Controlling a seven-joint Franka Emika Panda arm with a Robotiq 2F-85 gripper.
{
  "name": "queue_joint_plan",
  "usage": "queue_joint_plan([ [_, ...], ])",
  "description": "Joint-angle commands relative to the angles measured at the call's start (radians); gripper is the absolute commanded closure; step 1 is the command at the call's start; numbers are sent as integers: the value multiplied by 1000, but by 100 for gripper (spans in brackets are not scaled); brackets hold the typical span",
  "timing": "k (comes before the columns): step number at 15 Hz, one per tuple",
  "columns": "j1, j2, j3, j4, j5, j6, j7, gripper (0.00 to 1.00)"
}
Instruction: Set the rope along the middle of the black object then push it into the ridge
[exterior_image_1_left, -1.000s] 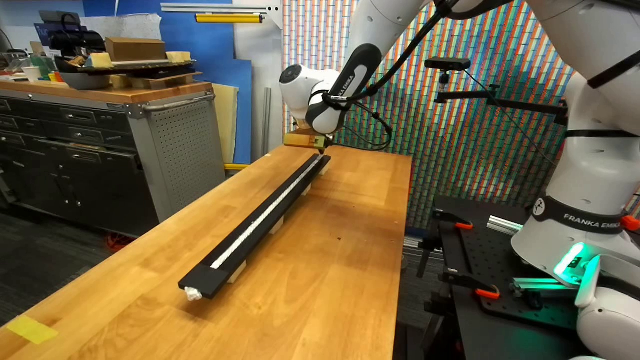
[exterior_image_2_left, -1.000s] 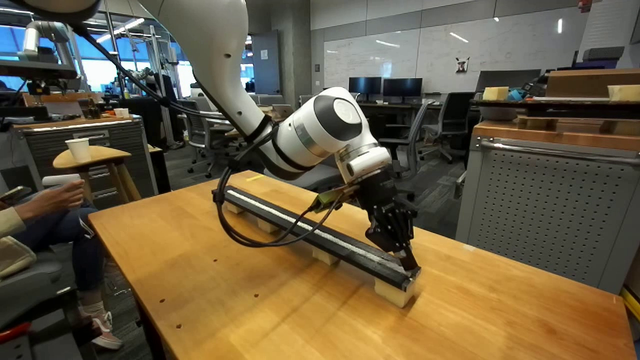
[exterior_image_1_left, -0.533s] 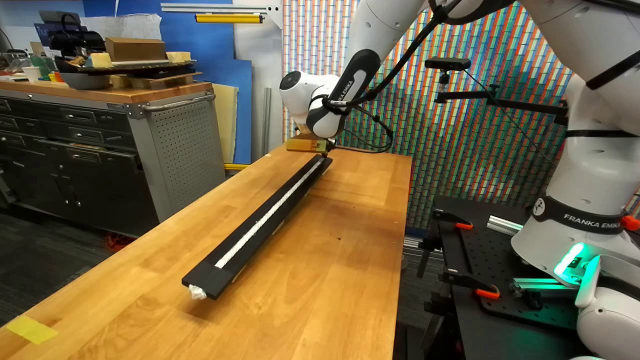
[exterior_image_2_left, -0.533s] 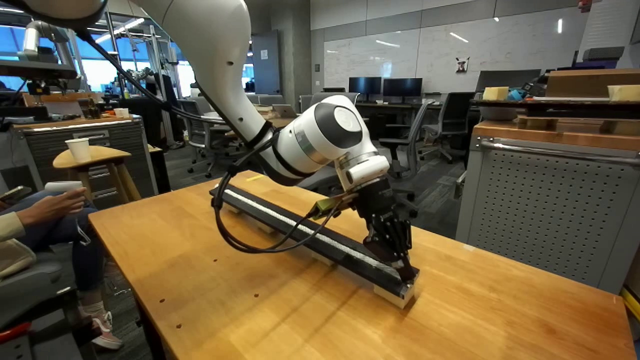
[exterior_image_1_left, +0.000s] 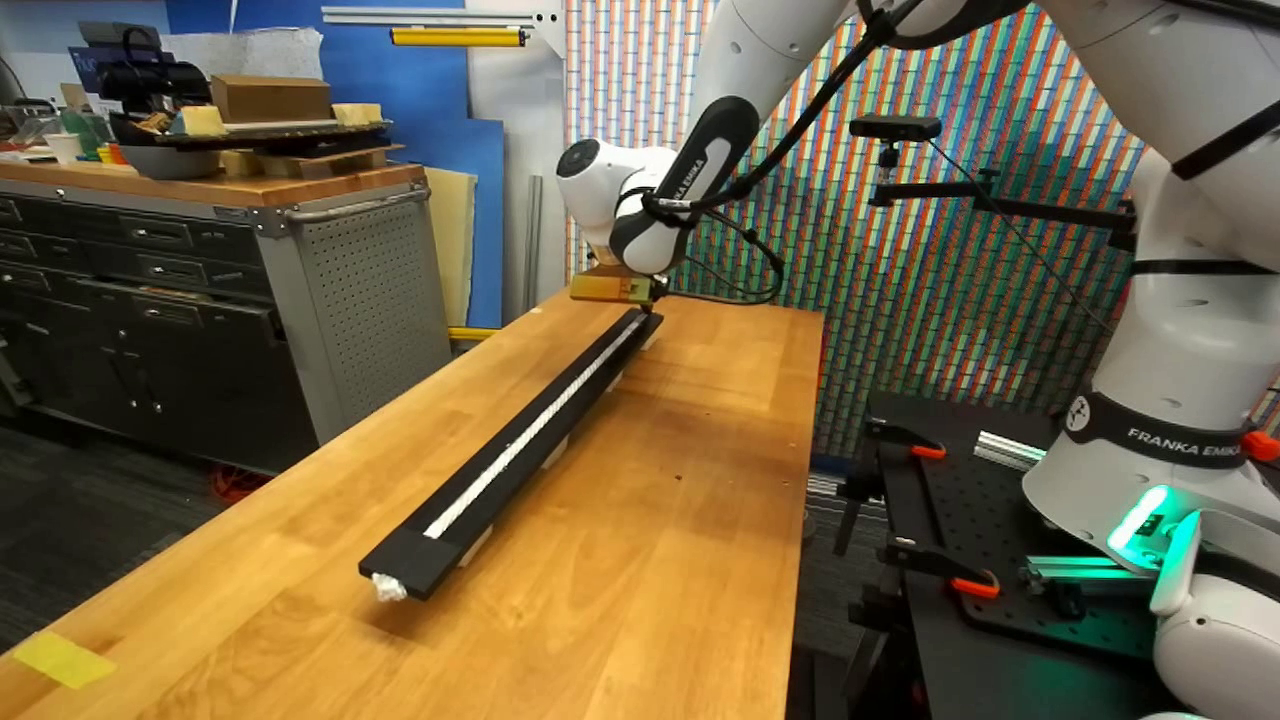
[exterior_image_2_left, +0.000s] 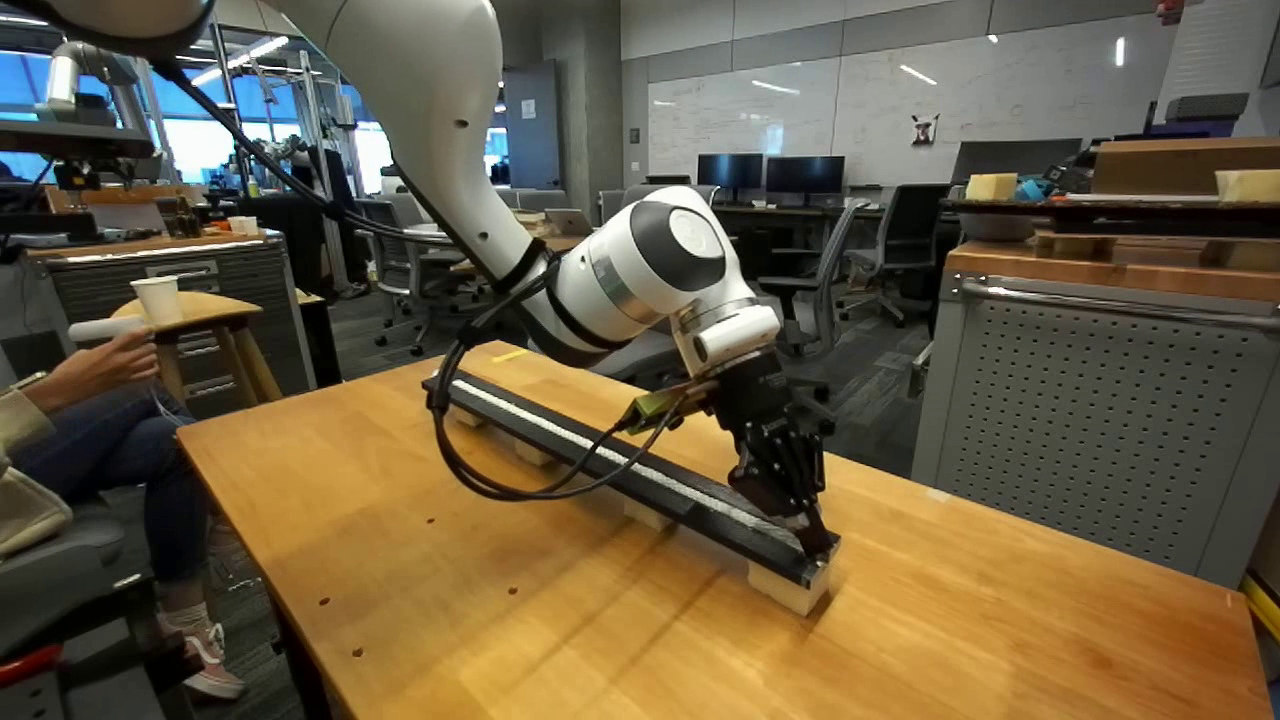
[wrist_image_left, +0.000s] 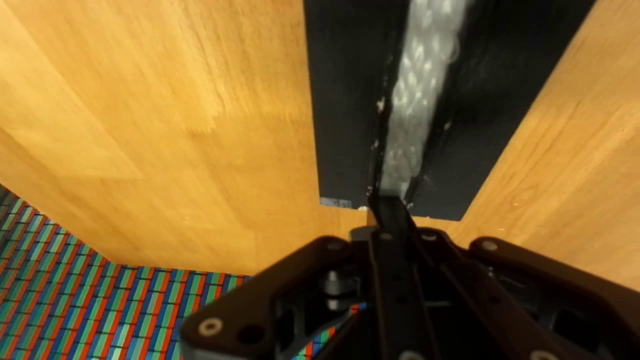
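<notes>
The fingers (exterior_image_2_left: 812, 530) at the near right end of the black bar (exterior_image_2_left: 660, 497), in an exterior view.
The bar runs from far left to near right on pale blocks (exterior_image_2_left: 790, 588) that hold it off the table (exterior_image_2_left: 450, 590), the white rope (exterior_image_2_left: 530, 418) lying lengthwise along its middle. The fingers point down, close together, their tips at the bar's end and hiding what is right beneath. The white arm (exterior_image_2_left: 640, 262) extends from the left, black cables (exterior_image_2_left: 438, 402) looping in front of the bar. At the left, a seated person (exterior_image_2_left: 95, 455) holds a white object (exterior_image_2_left: 105, 328); farther off, a cup (exterior_image_2_left: 157, 298) stands on a stool (exterior_image_2_left: 215, 310).
</notes>
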Motion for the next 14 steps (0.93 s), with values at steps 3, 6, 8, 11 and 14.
queue_joint_plan([
  [3,44,-59,-25,-39,-54,46,50,100],
  [6,69,-116,-28,-67,-84,64,63,100],
  [8,77,-160,-14,-83,-96,47,50,100],
  [11,71,-234,39,-108,-91,11,-28,100],
  [14,61,-311,93,-146,-87,5,-114,100],
])
